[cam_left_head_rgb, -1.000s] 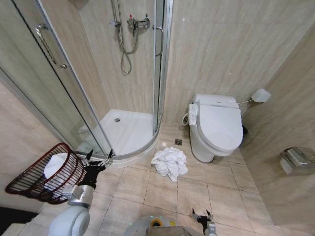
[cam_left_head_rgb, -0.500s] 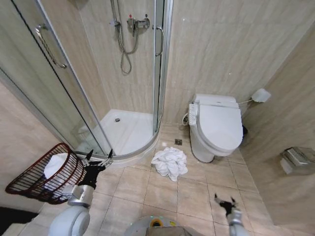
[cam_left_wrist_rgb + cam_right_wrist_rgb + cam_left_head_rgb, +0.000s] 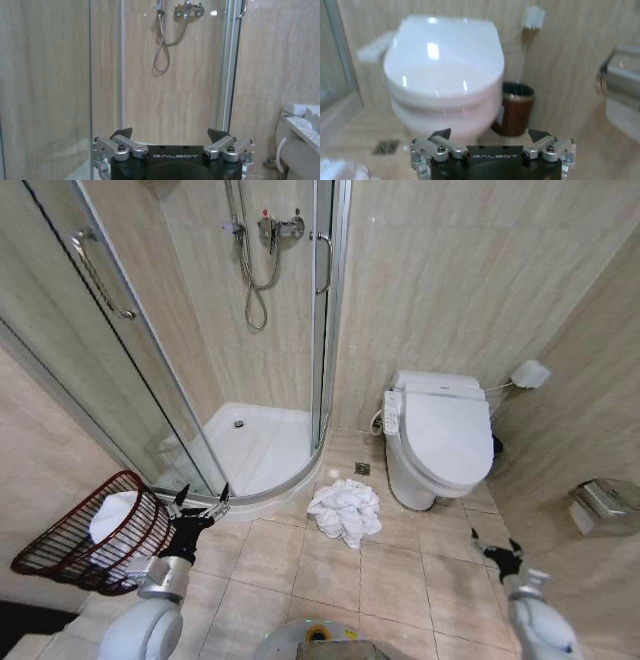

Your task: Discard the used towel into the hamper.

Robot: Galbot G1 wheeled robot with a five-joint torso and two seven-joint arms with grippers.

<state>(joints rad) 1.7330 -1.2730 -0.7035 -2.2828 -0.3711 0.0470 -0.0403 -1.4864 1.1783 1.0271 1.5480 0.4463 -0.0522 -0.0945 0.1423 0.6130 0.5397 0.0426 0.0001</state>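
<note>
Bathroom floor, both arms raised. The used towel (image 3: 345,512) lies crumpled on the tiles just beside the toilet (image 3: 440,435), on its shower side, untouched. My right gripper (image 3: 496,552), fingers spread and empty, hangs on the toilet's other side, near the wall. My left gripper (image 3: 200,505), also spread, sits beside the hamper (image 3: 95,535), well apart from the toilet, apparently tilted to present its mouth; something white already lies inside.

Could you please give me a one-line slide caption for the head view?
Used towel crumpled on the floor by the toilet; open right gripper nearby, left gripper beside the hamper.
</note>
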